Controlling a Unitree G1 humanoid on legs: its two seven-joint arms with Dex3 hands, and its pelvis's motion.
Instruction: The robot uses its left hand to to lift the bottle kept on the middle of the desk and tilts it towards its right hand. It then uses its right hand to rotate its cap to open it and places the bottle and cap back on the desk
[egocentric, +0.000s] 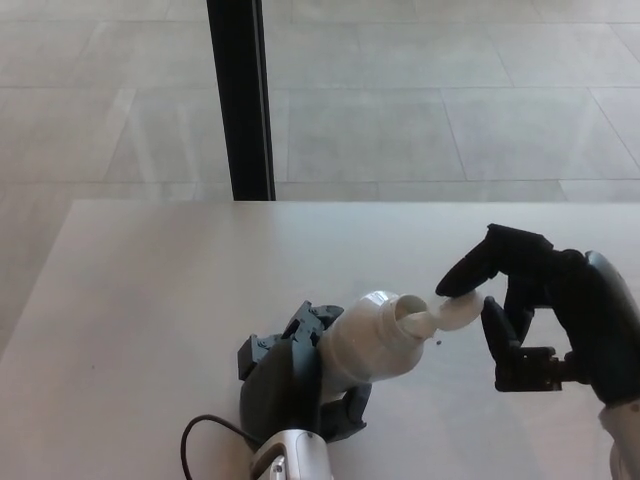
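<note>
Holding the white bottle (368, 340) clear of the pale counter (150, 300), the left robot hand (295, 385) has its fingers wrapped round the lower body, low in the head view near the counter's middle. The right robot hand (540, 310) pinches the white cap (455, 312) between thumb and fingers, just beside the bottle's mouth and seemingly off it, since the opening shows as a hollow ring.

The main risk, as I judge it, is the cap slipping out: the pinch looks to catch only its edge, so any loosening on the way down could let it drop and roll across the counter. With the mouth open and the bottle tipped, whatever is inside could spill if the tilt grows. A small dark speck shows below the cap; I cannot tell what it is.

The bottle's long axis runs from lower left to upper right, with its mouth pointing towards the right robot hand and slightly upward.
</note>
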